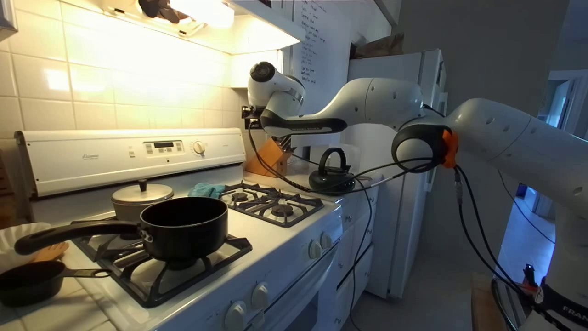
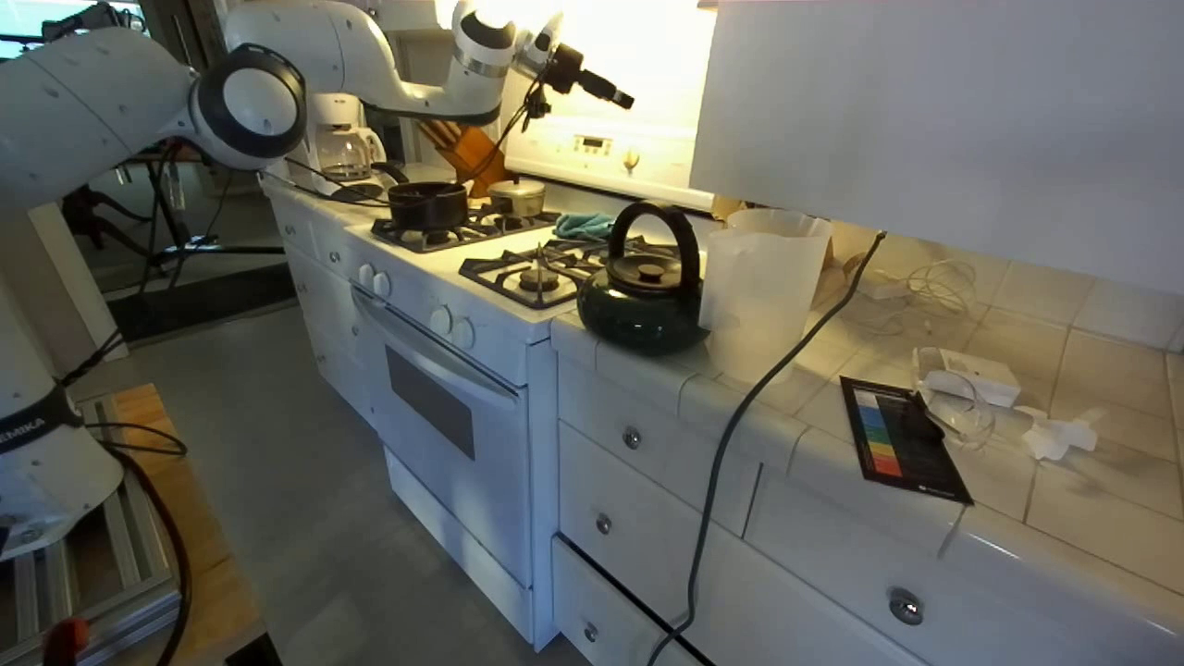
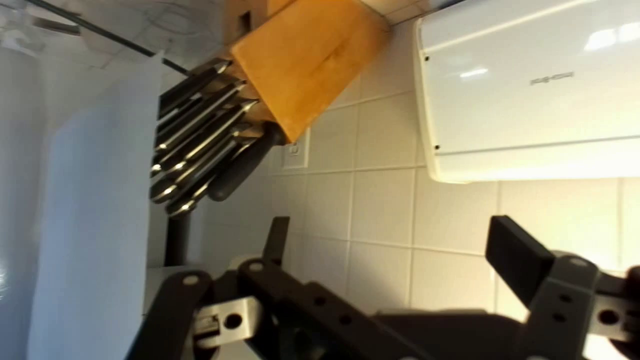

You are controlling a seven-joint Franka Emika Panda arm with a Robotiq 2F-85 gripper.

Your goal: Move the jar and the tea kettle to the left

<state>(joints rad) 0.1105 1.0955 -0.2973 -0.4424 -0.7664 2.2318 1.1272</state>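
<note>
In the wrist view the black two-fingered gripper (image 3: 392, 237) is spread wide; in an exterior view it hangs high, and rightward, lower and well apart, the squat, rounded, dark green-black kettle (image 2: 638, 313) stands on the white-tiled counter (image 2: 638, 375), just beside a tall frosted-white jar (image 2: 763, 287).

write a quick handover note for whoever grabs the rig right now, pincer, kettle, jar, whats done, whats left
Pincer: open, holding nothing, raised clear of both things; the wrist view shows the knife block.
Tea kettle: upright on the tiled counter, near the stove.
Jar, apparently the translucent container: upright next to the kettle; cannot tell if they touch.
Done: no completed move can be confirmed from these views; neither is gripped.
Left: probably both moves to the left, jar and kettle.
</note>
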